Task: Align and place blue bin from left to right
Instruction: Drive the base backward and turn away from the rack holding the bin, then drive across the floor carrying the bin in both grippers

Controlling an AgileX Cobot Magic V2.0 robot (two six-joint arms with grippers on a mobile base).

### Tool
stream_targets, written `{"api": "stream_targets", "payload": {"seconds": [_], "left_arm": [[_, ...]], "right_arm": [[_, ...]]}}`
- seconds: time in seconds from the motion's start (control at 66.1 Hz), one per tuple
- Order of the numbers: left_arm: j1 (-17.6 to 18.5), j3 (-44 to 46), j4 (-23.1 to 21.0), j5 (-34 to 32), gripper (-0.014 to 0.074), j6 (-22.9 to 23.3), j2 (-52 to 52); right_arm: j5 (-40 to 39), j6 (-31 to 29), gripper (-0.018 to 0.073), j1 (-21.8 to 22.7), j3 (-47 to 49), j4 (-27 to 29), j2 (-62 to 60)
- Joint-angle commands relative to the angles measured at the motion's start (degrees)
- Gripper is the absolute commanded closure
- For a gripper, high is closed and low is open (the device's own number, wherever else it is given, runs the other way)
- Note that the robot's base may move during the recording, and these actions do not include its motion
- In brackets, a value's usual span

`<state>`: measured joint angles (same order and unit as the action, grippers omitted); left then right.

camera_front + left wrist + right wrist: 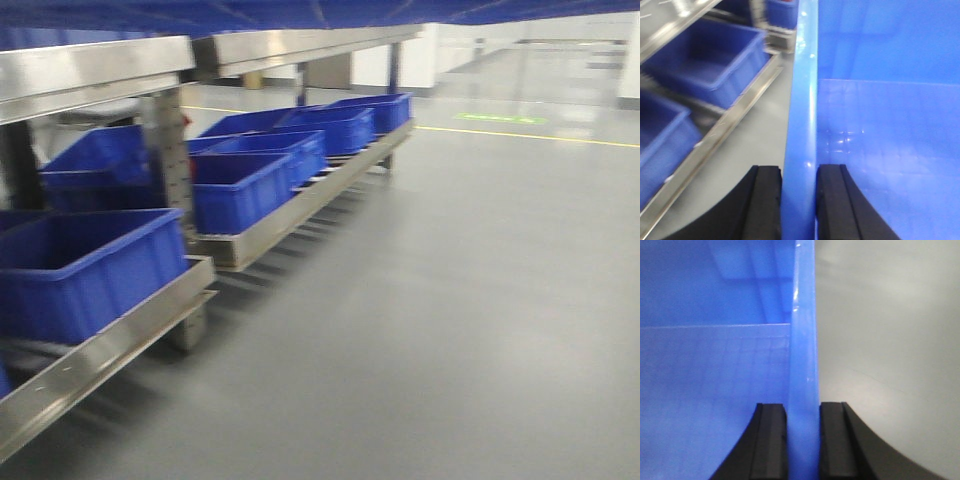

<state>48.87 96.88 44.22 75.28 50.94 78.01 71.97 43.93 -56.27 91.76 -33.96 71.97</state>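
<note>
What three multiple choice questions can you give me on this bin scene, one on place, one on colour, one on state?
1. Where do the stored bins sit? A floor; B steel rack; C cart.
2. Floor line colour? A red; B white; C yellow.
3. Left gripper is? A open; B shut on the blue bin wall; C out of view.
Answers: B, they rest on the rack's low shelf; C, the stripe is yellow; B, its black fingers clamp the wall.

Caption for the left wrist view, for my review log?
Left gripper shut on the rim of the blue bin, a steel rack of other bins alongside.
</note>
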Motion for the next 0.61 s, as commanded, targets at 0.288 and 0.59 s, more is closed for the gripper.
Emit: {"api": "stream_targets", "payload": {"seconds": [0.288,0.59], "left_arm": [[0.4,1.0,0.5,-5.8,0.0707,0.6,-0.1],[0.4,1.0,1.4,-5.8,0.0707,0.6,-0.1]], "right_arm": [[-8.1,-0.1,0.0725,-0.9,0.6,0.9,-0.5],[-8.1,-0.1,0.0725,-0.9,0.6,0.9,-0.5]]}}
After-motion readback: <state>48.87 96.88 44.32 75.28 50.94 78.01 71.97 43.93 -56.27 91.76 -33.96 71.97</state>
